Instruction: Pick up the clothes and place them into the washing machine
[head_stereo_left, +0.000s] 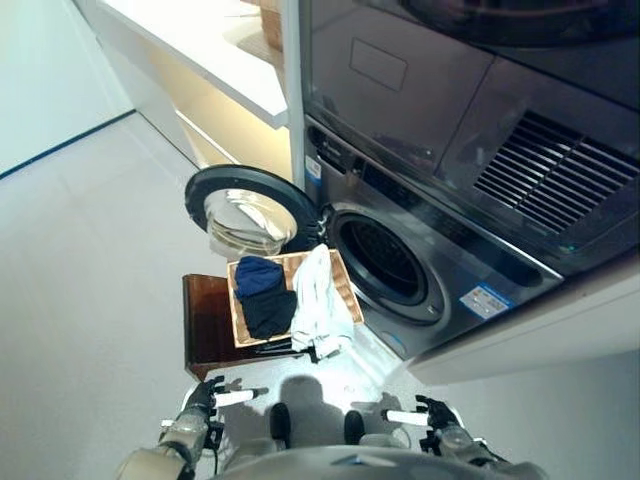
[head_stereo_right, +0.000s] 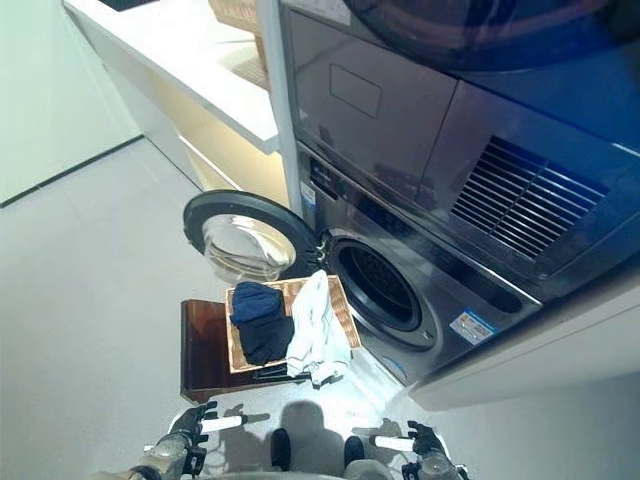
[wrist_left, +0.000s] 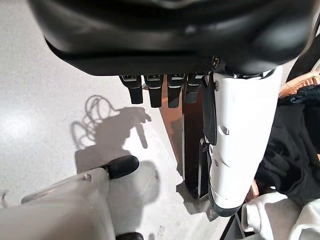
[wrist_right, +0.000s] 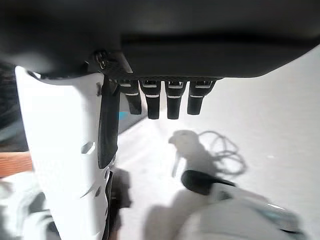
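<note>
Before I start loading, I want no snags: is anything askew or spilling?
Yes: the white garment hangs over the wicker basket rim on the side nearest me. Otherwise nothing stands out.

head stereo: down on washing machine (head_stereo_left: 400, 270) | wrists: floorward, close

You are looking down at a pale grey floor (head_stereo_left: 90, 260). A white counter (head_stereo_left: 200, 50) runs along the far left, warm light glowing beneath it. A dark wooden stool (head_stereo_left: 205, 325) stands on the floor below it.
</note>
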